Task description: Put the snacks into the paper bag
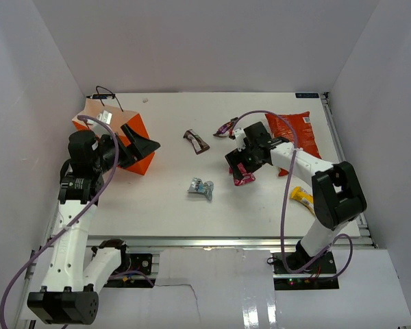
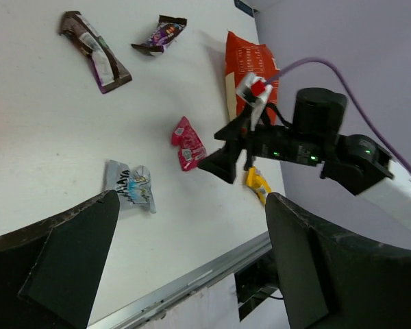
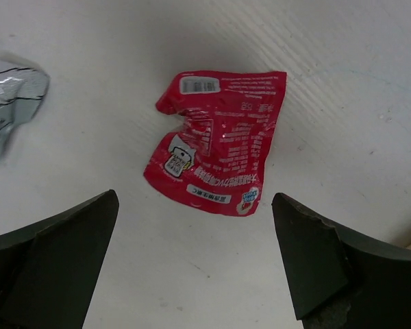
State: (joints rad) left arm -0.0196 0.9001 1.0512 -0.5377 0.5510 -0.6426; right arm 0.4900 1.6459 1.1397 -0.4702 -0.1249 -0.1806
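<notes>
The orange paper bag stands at the table's left. My left gripper hovers at the bag's right side, open and holding nothing. A pink wrapper lies flat on the table, and my right gripper is open just above it, not touching it. The large red-orange crisp packet lies at the right. A yellow wrapper is near the right arm. A silver-blue wrapper sits mid-table. Two dark wrappers lie further back.
White walls enclose the table on three sides. A metal rail runs along the near edge. The right arm's purple cable loops over the yellow wrapper's area. The bag's black cord handle sticks out toward the back wall.
</notes>
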